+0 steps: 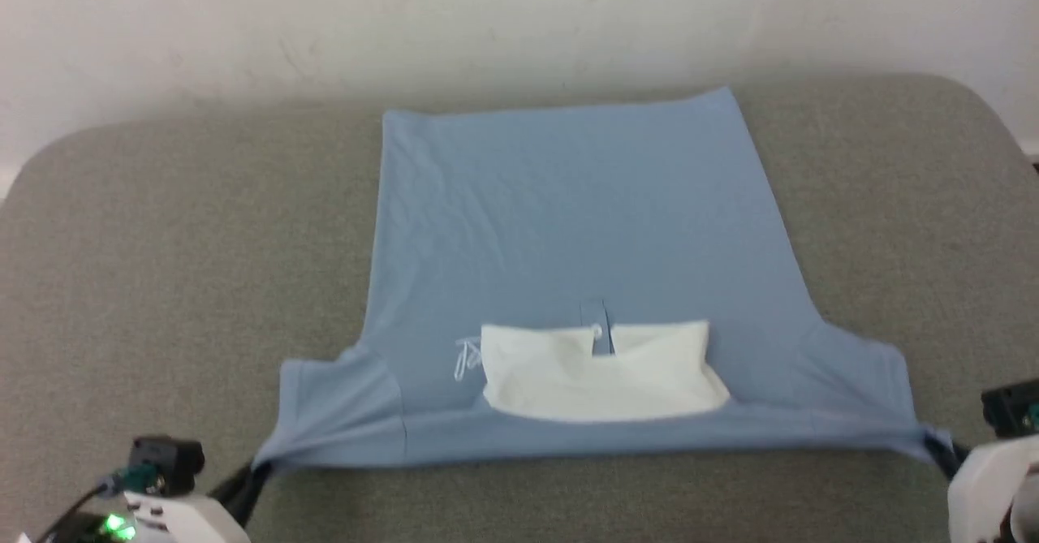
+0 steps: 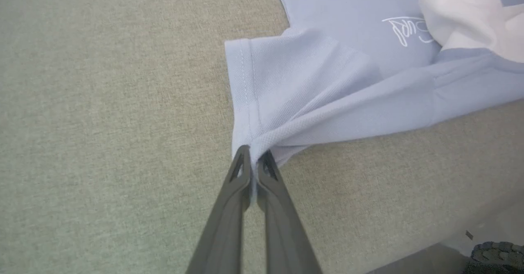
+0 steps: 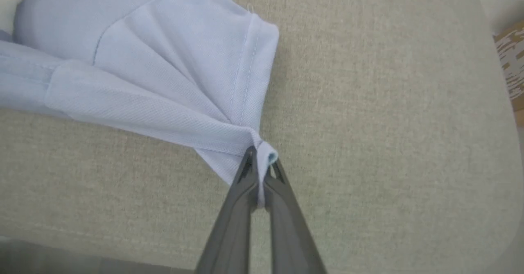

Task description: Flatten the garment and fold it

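- Two sleeve corners are in our grasp. Our left jaws are clenched on the cuff corner of one short sleeve [image 2: 286, 85] and our right jaws on the cuff corner of the other sleeve [image 3: 184, 61]. A sliver of knit shows pinched between each pair of fingers.
- Between the two sets of jaws, the light blue polo shirt [image 1: 584, 218] lies front up on the grey fabric-covered worktop [image 1: 162, 267]. Its shoulder line is drawn taut from one grasp to the other.
- Beyond the jaws the body spreads out to the hem [image 1: 560, 105], the edge farthest from them. The white collar [image 1: 601, 372] sits about midway between the jaws, with the button [image 1: 597, 332] just past it. The chest logo [image 1: 467, 358] is on the left jaws' side of the collar.
- We judge the flattening nearly done. The body shows only faint ripples, but both sleeves pucker in fans toward the jaws, and the shoulder edge nearest them looks slightly rolled.
- We see no folding yet, since no part is doubled over. In our view, what is left is laying the sleeves flat, turning the sides in, and bringing hem and collar together.
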Controlling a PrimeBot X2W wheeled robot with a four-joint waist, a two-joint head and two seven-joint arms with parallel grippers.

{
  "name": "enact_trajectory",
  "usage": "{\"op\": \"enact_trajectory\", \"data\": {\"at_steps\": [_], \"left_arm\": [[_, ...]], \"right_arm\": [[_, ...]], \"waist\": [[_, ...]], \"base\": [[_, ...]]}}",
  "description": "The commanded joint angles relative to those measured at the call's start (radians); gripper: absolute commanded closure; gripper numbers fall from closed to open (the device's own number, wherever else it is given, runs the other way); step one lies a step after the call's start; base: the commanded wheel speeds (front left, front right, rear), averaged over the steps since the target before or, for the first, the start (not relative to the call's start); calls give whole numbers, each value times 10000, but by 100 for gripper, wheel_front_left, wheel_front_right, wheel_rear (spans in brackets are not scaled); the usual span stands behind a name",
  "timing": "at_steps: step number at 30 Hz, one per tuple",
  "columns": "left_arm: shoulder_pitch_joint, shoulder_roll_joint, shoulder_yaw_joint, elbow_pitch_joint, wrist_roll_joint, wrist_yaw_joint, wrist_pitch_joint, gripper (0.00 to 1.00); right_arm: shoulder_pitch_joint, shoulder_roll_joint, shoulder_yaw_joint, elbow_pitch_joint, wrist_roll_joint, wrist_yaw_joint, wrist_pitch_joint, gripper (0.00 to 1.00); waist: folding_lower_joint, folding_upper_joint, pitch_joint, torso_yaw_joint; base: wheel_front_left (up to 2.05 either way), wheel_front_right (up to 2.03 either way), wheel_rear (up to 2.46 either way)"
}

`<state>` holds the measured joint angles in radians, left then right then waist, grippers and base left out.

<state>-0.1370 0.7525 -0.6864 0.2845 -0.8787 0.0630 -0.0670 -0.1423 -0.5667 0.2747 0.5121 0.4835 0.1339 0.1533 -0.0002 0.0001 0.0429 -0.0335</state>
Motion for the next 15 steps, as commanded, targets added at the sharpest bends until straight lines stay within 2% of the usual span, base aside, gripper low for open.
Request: {"op": "enact_trajectory", "data": {"at_steps": [1, 6, 11, 12, 13, 15], "left_arm": [[386, 135, -43, -151, -109, 132, 134, 100], [1325, 163, -392, -1224, -612, 384, 920, 100], [1608, 15, -524, -2130, -717, 796, 1181, 100], [1604, -23, -520, -2271, -717, 861, 1182, 100], [1591, -58, -502, -2405, -718, 921, 1168, 100], [1517, -79, -475, -2692, -661, 1040, 1165, 100]], "right_arm": [[468, -215, -109, -161, 201, -32, 397, 100], [1719, -526, -353, -1194, 884, -32, 1877, 100], [2279, -556, -952, -1934, 984, -32, 2596, 100], [2289, -513, -1131, -2045, 968, -32, 2665, 15], [2282, -437, -1317, -2137, 966, -32, 2810, 0], [2201, -349, -1579, -2472, 960, -32, 3066, 0]], "waist": [[2, -1, -396, 24], [2, -1, -578, 77], [2, -1, -454, 221], [2, -1, -403, 270], [2, -1, -357, 315], [2, -1, -199, 450]], "base": [[0, 0, 0], [0, 0, 0], [0, 0, 0], [0, 0, 0], [0, 0, 0], [0, 0, 0]]}}
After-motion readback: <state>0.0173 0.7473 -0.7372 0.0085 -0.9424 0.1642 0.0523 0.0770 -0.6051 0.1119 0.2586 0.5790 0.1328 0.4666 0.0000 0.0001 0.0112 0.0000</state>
